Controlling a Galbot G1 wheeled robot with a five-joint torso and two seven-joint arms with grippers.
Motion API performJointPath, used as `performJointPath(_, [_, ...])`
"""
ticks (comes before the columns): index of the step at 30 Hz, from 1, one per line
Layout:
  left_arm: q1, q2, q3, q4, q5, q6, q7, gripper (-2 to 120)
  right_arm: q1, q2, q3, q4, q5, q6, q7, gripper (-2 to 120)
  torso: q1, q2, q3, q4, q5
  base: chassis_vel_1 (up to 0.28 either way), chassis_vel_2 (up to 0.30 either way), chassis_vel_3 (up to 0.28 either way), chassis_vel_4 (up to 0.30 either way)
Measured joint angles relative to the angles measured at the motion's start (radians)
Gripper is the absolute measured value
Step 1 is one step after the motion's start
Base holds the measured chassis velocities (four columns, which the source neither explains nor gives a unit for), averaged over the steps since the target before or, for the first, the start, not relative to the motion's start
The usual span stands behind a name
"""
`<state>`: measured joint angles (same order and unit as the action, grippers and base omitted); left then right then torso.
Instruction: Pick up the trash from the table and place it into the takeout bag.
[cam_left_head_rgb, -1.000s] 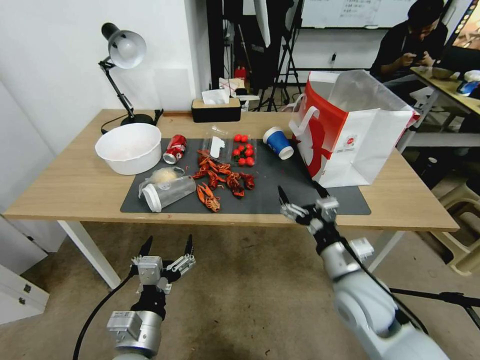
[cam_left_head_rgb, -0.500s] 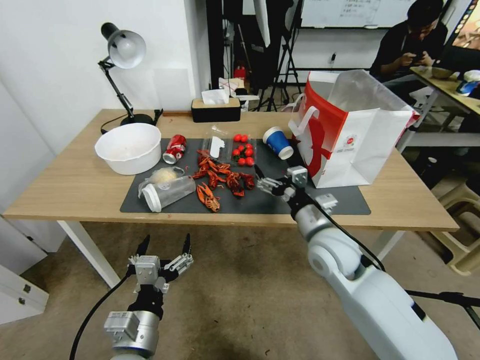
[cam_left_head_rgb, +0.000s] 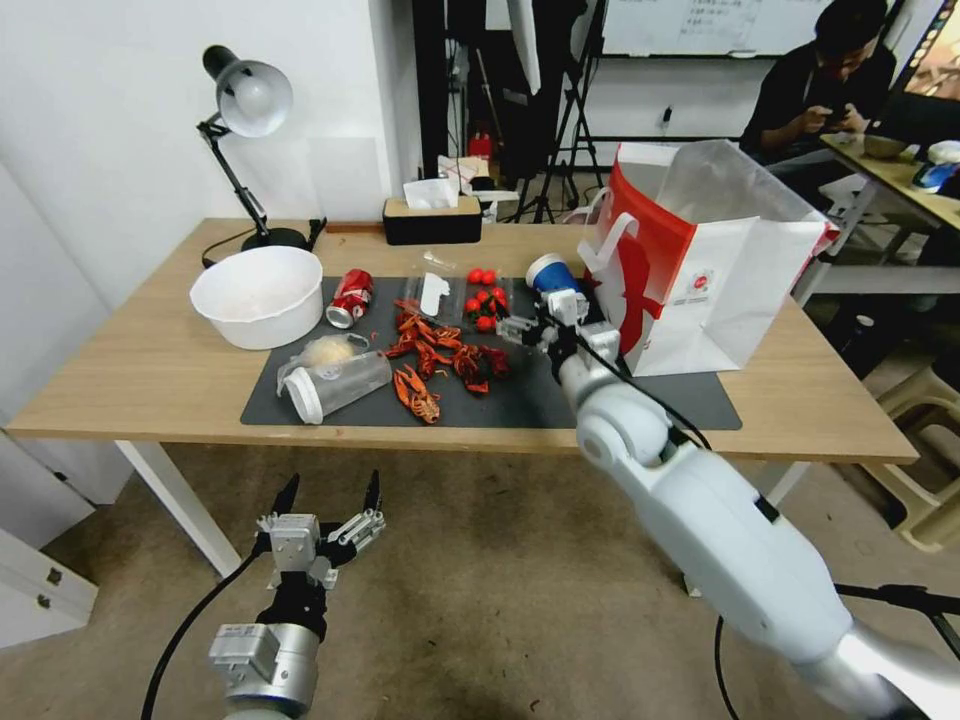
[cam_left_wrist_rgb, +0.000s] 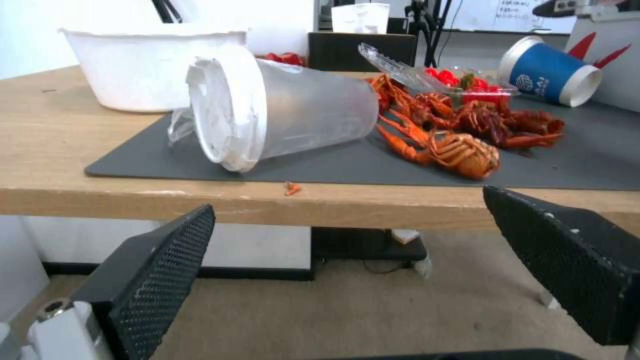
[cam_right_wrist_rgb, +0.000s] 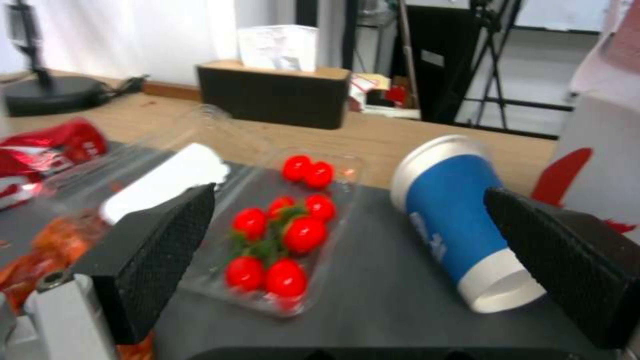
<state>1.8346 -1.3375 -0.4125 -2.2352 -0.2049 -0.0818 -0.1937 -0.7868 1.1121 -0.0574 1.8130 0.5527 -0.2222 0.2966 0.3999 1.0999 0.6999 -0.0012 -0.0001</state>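
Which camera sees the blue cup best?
The right wrist view: the blue-and-white paper cup lies close, on its side. The head view has the right gripper partly covering it; the left wrist view shows it far off.

Right tool (cam_left_head_rgb: 535, 322) outstretched forward, fingers spread wide; left tool (cam_left_head_rgb: 330, 500) low, parked, likewise spread.

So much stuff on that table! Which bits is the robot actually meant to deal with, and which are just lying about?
Part of the job:
- blue-and-white paper cup, on its side, right claw open near it
- clear plastic cup, on its side
- red soda can
- takeout bag

Just lying about:
- white bowl
- desk lamp
- tissue box
- cherry tomatoes
- crayfish
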Motion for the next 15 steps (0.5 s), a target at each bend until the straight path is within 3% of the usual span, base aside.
performJointPath(3, [-0.002, 0.001, -0.001, 0.004, -0.004, 0.001, 0.000, 100, 0.105, 0.015, -0.041, -0.069, 0.021, -0.060, 0.047, 100, 0.000, 0.000, 0.000, 0.0019, -0.0002, 0.000, 0.000, 0.000, 0.000])
performJointPath(15, [-0.003, 0.002, 0.000, 0.016, -0.007, 0.002, -0.001, 100, 0.281, 0.051, -0.087, -0.226, 0.103, -0.179, 0.148, 100, 0.000, 0.000, 0.000, 0.0011, 0.0002, 0.000, 0.000, 0.000, 0.000])
